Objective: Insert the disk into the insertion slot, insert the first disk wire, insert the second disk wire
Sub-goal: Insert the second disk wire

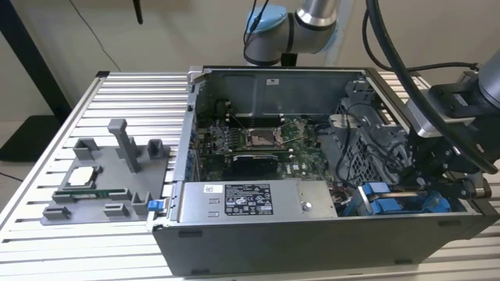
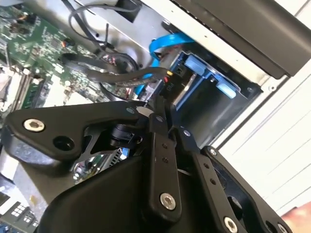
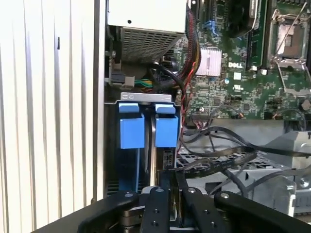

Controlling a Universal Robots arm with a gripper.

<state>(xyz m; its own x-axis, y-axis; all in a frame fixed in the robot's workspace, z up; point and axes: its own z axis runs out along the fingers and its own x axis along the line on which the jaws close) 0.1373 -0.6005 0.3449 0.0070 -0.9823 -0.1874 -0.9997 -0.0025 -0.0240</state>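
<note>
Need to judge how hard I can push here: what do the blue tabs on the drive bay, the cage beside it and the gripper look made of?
Blue tabs: likely moulded plastic, matte, evenly coloured.
Cage: looks like thin sheet metal, dull grey, perforated.
Gripper: black linkage bars with silver screws, probably anodised or painted metal; the look leaves plastic open.

The gripper (image 3: 167,180) is near the disk's (image 3: 154,160) wire end.

A green motherboard (image 1: 250,140) lay in the open computer case (image 1: 312,246). A grey parts tray (image 1: 102,187) sat beside the case on the slatted table (image 1: 47,175).
</note>
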